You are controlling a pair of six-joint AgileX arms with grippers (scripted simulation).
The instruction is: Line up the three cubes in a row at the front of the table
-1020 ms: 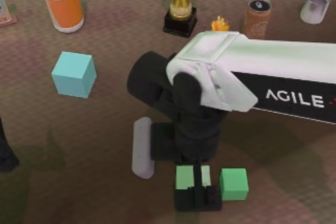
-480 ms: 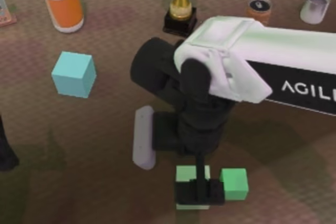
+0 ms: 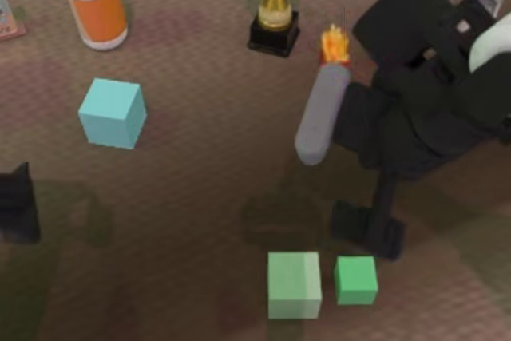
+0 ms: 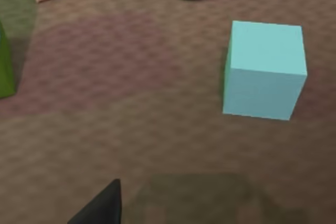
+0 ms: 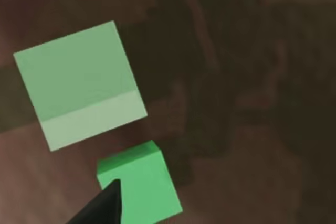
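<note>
The pale mint-green cube and small bright-green cube sit side by side at the table's front; the right gripper hangs above them, holding nothing, finger spread unclear; the cyan cube, far left, likely calls for the left gripper, finger state unclear.

Three matte cubes, all flat on the brown woven-pattern tabletop. Large cyan cube sits alone on the left side, mid-depth, slightly rotated, well apart from the other two. Medium mint-green cube is at the front edge, right of centre. Small bright-green cube is just beside it on its right, narrow gap, not touching, roughly square to each other.
</note>
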